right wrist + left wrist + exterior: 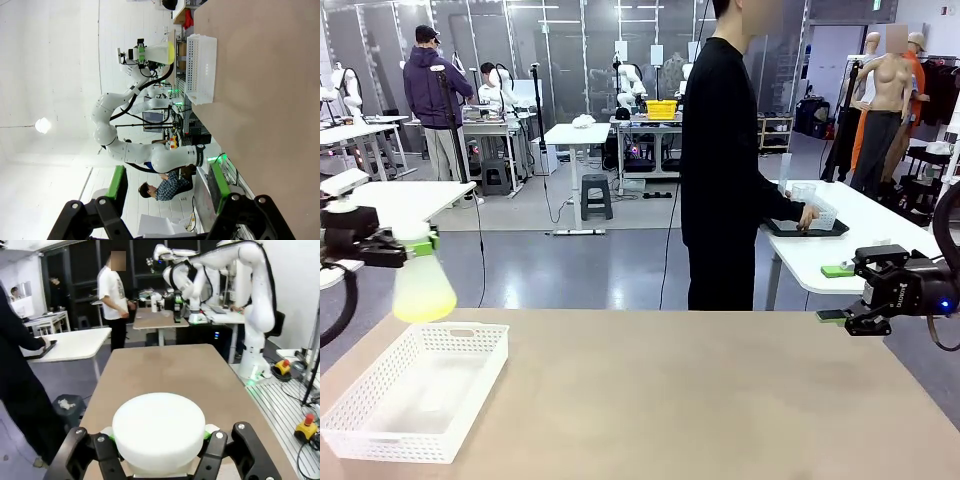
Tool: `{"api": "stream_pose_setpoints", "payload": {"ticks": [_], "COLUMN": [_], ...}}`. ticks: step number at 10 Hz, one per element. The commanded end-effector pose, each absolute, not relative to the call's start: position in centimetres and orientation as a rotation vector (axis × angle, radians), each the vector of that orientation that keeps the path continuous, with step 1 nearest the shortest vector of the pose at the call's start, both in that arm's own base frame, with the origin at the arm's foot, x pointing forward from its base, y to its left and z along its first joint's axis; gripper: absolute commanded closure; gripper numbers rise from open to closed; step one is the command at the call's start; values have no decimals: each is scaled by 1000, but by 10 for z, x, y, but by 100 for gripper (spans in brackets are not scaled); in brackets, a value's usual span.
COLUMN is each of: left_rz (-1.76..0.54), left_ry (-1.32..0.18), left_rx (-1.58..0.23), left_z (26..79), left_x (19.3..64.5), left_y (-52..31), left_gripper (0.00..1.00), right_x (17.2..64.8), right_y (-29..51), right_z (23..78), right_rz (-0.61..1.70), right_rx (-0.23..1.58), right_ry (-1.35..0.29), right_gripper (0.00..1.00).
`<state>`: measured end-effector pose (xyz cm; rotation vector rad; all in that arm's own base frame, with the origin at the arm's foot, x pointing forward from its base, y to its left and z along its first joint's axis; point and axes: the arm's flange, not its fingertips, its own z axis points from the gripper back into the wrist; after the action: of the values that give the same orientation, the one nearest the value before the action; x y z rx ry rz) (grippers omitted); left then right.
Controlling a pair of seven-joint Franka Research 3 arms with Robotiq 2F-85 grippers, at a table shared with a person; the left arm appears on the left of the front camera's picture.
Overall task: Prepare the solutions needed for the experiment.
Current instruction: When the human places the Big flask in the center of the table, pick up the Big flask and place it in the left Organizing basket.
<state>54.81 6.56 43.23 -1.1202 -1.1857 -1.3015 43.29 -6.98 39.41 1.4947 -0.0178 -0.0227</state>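
Bright even overhead light; wrist views distorted.

We see a tan table (pixel 700 400) with a white slotted basket (pixel 415 390) resting directly on it at the near left corner, close to the left edge; we make out nothing else lying on its top

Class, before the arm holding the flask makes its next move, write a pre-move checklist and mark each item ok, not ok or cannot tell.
1. Left gripper shut on the flask at its neck: ok.
2. Flask upright, yellow solution settled at the bottom: ok.
3. Flask lifted off the table: ok.
4. White basket beneath it: ok.
5. Right gripper open, nothing held: ok.
6. Person ready to take part: not ok, turned toward another table.
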Motion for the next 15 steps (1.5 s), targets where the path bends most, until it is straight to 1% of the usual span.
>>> {"api": "stream_pose_setpoints", "payload": {"ticks": [1,4,8,10,15], "left_rz": [-1254,-1214,-1174,-1201,-1237], "left_ry": [-1271,-1306,-1288,-1256,-1229], "left_rx": [-1117,-1174,-1231,-1248,-1290], "left_z": [433,412,375,358,312], "left_x": [533,527,526,523,529], "left_y": [76,93,97,97,94], "left_gripper": [91,91,91,91,91], "right_x": [432,432,432,432,432], "right_y": [-69,-69,-69,-69,-69], "right_z": [394,394,394,394,394], "right_rz": [-9,-9,-9,-9,-9], "right_rx": [1498,1498,1498,1498,1498], "right_ry": [-28,-28,-28,-28,-28], "right_gripper": [19,19,19,19,19]}}
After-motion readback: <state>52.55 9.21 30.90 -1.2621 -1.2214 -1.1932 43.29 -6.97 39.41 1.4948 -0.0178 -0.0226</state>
